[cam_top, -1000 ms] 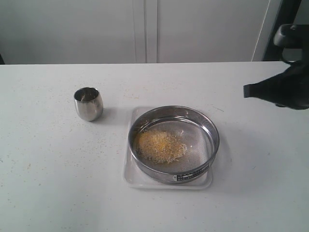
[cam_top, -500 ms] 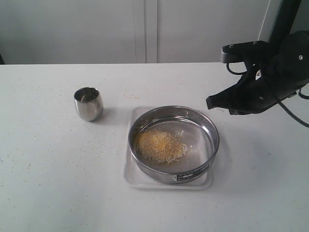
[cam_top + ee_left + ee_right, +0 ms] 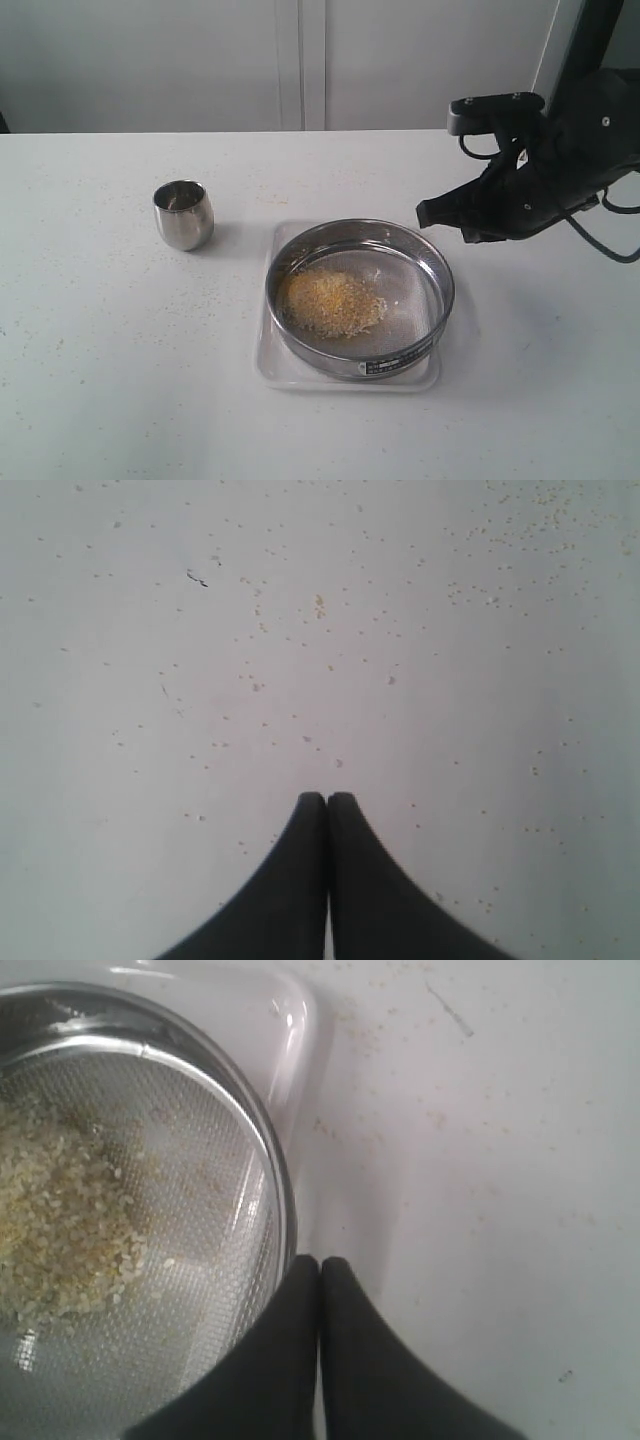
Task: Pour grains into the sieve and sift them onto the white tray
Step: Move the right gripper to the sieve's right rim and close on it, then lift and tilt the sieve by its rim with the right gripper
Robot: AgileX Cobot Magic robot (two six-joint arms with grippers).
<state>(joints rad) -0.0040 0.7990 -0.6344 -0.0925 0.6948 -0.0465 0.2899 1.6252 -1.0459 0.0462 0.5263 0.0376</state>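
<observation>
Grains (image 3: pixel 330 302) piled yellow in the sieve (image 3: pixel 318 350) on the white tray (image 3: pixel 272 372), cup (image 3: pixel 184 214) nearby; my right claw (image 3: pixel 422 214) and left claw (image 3: pixel 327 798) both clenched empty.

Steel sieve (image 3: pixel 360 296) flat on white tray (image 3: pixel 282 372), yellow grains (image 3: pixel 330 301) heaped inside, seemingly off-centre

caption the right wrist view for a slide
Shut black tool near round steel mesh sieve of yellow grains on white tray
</observation>
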